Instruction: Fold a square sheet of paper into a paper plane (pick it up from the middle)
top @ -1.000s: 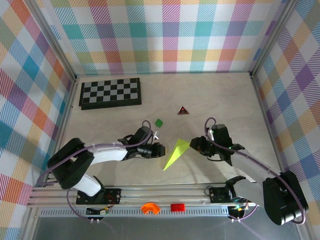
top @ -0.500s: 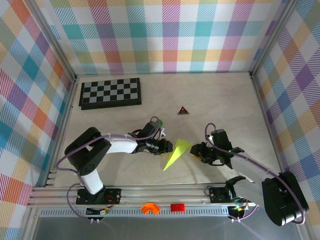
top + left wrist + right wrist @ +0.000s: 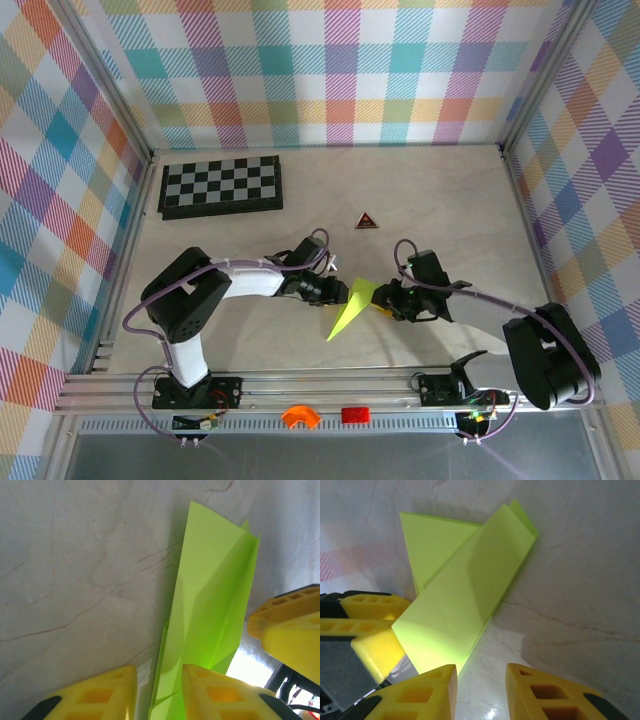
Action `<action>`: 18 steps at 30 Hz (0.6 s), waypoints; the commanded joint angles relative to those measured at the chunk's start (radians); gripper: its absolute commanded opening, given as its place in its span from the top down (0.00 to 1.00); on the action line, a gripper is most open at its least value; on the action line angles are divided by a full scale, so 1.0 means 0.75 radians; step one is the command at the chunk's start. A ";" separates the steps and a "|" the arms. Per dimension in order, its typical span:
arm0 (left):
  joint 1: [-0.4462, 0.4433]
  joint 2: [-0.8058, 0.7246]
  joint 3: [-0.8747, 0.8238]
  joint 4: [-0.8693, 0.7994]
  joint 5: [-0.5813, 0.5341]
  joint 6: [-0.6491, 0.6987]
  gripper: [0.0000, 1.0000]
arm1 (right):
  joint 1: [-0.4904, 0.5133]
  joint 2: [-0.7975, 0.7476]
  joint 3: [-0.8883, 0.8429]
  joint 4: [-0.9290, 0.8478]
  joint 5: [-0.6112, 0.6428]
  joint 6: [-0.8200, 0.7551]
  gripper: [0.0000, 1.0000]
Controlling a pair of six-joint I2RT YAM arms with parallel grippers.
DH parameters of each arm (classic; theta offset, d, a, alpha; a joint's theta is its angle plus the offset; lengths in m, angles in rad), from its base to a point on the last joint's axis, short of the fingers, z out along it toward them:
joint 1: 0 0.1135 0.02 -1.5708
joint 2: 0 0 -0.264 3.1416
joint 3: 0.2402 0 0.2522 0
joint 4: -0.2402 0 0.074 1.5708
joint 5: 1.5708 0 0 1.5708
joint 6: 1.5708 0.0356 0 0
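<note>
**Lime dart lay between two part-open grippers**

The paper plane lay on the pale marbled table, just below the centre of the overhead frame. Its point aimed lower left and its blunt end upper right.

The left gripper met it from the left. In the left wrist view its two yellow fingers stood a little apart at the bottom edge. The plane's long edge ran down into the gap between them, and bare table showed beside it, so the jaws were narrowly parted and had not pinched the paper.

The right gripper came in from the right, at the plane's wide end. In the right wrist view its jaws were likewise partly open with only table between them. The paper's near corner sat just beside the left-hand fingertip, and nothing was held.

Farther out, a small red triangle lay above the plane. A chessboard sat in the upper left, near the checked wall.
</note>
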 commanded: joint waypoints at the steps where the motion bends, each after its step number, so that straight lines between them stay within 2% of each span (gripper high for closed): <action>1: 0.005 0.045 0.024 -0.030 0.084 0.055 0.69 | 0.013 0.054 0.042 0.013 -0.018 -0.032 0.69; 7: 0.000 0.054 0.021 0.031 0.175 0.050 0.68 | 0.019 0.157 0.068 0.011 0.004 -0.031 0.75; 18: -0.010 0.043 -0.007 0.100 0.218 0.036 0.67 | 0.026 0.233 0.088 0.018 0.006 -0.036 0.80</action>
